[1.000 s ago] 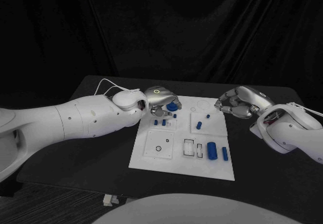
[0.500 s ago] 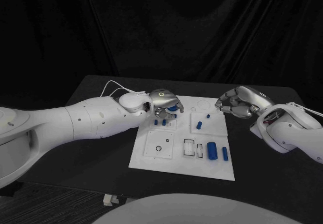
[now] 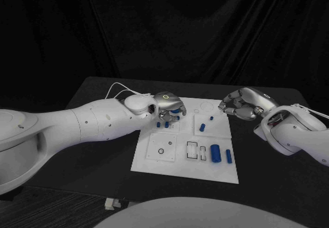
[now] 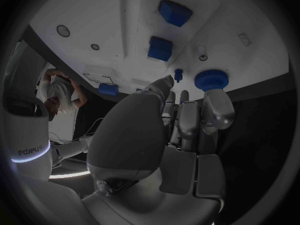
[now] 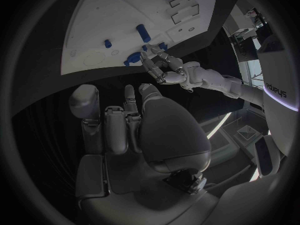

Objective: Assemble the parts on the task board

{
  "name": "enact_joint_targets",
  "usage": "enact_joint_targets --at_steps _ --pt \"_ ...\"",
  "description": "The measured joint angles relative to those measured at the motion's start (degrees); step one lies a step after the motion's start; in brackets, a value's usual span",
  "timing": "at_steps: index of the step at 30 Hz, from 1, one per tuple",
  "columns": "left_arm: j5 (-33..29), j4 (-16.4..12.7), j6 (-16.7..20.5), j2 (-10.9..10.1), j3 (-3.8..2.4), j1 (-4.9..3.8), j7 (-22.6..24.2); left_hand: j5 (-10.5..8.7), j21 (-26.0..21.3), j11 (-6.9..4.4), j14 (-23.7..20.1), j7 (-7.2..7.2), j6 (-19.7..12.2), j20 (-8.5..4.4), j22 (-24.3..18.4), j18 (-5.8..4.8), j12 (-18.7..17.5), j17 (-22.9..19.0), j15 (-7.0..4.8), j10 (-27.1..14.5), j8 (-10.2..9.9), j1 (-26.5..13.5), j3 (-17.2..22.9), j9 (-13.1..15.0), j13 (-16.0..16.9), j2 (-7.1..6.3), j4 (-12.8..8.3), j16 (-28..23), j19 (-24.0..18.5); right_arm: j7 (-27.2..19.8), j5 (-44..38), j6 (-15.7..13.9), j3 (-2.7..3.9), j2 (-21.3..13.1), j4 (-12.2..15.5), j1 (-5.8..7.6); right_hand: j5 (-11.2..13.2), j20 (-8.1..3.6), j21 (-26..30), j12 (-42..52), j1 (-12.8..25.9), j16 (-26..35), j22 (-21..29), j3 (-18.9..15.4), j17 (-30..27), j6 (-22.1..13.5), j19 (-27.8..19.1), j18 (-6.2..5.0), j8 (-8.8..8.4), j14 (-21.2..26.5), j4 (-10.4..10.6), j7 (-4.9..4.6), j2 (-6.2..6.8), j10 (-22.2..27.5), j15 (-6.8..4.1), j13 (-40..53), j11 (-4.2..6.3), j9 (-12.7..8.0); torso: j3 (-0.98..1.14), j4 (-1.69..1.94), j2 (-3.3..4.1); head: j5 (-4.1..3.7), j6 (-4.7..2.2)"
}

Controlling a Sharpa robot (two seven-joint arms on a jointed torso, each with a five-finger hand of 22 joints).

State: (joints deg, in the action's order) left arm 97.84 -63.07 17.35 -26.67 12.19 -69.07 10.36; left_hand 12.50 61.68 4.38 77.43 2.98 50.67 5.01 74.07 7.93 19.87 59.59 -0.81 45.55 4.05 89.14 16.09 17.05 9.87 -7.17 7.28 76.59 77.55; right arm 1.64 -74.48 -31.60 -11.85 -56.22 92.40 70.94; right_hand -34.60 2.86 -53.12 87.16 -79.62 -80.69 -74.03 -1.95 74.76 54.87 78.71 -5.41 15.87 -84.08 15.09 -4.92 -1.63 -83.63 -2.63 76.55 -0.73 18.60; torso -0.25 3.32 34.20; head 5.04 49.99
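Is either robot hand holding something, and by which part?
The left hand is near a round blue knob but does not touch or hold it. The right hand holds nothing.

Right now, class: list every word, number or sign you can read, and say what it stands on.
Left arm: "sharpa", upside down.
Right arm: "sharpa", upside down.
Board: no text to be seen.

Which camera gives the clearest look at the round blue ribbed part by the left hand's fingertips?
The left wrist view: the round blue ribbed part is close and unobstructed, just beyond the left hand. In the head view it is a small blue patch partly hidden under that hand. The right wrist view shows it small and distant on the task board.
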Motion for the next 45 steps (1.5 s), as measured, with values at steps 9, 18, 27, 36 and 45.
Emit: enact_joint_targets --at_steps 9,18,27,36,45 --pt "0.0 1.0 -0.8 0.9 -0.01 0.18 -0.7 0.70 0.0 -0.33 0.0 0.84 0.9 0.00 0.0 0.00 0.0 -0.1 0.00 2.3 0.0 -0.4 0.0 -0.5 -0.5 -0.43 0.0 0.0 0.0 0.1 0.0 0.2 0.00 0.2 -0.1 -0.01 0.0 0.00 1.1 0.0 0.0 0.7 0.0 0.0 0.0 0.0 0.0 0.00 0.00 0.0 0.0 0.00 0.00 0.0 0.00 0.0 0.01 0.0 0.00 -0.01 0.01 0.22 0.00" --pt "0.1 1.9 -1.4 1.5 -0.01 0.46 -1.0 0.70 -0.1 -1.01 -0.4 1.91 2.6 -0.02 0.0 0.00 -1.4 -0.2 -0.42 3.5 0.0 -0.8 3.4 -1.1 -1.6 -0.82 -0.6 0.0 0.0 0.1 0.0 0.3 0.00 0.2 -0.1 -0.02 0.0 0.00 1.1 0.0 0.0 0.7 0.0 0.0 0.0 0.0 0.0 0.00 0.00 0.0 0.0 0.00 0.00 0.0 0.00 0.0 0.01 0.0 -0.02 0.02 0.03 0.09 0.00" --pt "0.1 2.4 -1.5 1.7 0.00 0.77 -1.1 0.69 -0.1 -1.62 0.0 1.71 4.2 -0.63 0.0 0.00 -2.0 -0.7 -0.82 5.8 0.1 -0.8 3.4 -1.4 -2.1 -0.81 -0.6 0.0 -0.6 0.1 0.1 0.4 0.00 0.2 0.0 -0.10 0.0 0.00 1.1 0.0 0.0 0.7 0.0 0.0 0.0 0.0 0.0 0.00 0.00 0.0 0.0 0.00 0.00 0.0 0.00 0.0 0.01 0.0 -0.01 0.02 0.03 0.11 0.00" --pt "0.1 3.1 -1.4 2.1 0.00 1.21 -1.1 0.65 -0.1 -1.71 0.0 1.94 6.6 -0.63 0.0 0.00 -2.5 -0.7 -0.83 8.9 0.4 -0.9 6.3 -1.6 -2.7 -0.81 -1.4 0.0 -0.6 0.1 0.1 0.5 0.00 0.1 0.0 -0.18 0.0 0.00 1.1 -0.5 -0.1 0.7 0.0 0.0 0.0 0.0 0.0 0.00 0.00 0.0 0.0 0.00 0.15 0.0 0.00 0.3 0.01 0.0 0.01 0.02 0.01 0.10 0.00" --pt "0.1 3.7 -0.4 2.3 0.00 1.52 -0.8 0.65 -0.1 -1.70 0.3 2.11 9.3 -0.93 0.0 -0.01 -3.3 -0.5 -1.13 12.4 0.9 -0.9 6.3 -1.6 -3.3 -0.80 -1.4 0.6 -0.3 0.1 0.1 0.5 0.00 0.0 0.1 -0.24 0.0 0.00 1.1 -0.6 -0.1 0.7 0.0 0.0 0.0 0.0 0.0 0.00 0.00 0.0 0.0 0.00 0.15 0.0 0.00 0.4 0.01 0.0 0.03 0.02 -0.02 0.10 0.00"
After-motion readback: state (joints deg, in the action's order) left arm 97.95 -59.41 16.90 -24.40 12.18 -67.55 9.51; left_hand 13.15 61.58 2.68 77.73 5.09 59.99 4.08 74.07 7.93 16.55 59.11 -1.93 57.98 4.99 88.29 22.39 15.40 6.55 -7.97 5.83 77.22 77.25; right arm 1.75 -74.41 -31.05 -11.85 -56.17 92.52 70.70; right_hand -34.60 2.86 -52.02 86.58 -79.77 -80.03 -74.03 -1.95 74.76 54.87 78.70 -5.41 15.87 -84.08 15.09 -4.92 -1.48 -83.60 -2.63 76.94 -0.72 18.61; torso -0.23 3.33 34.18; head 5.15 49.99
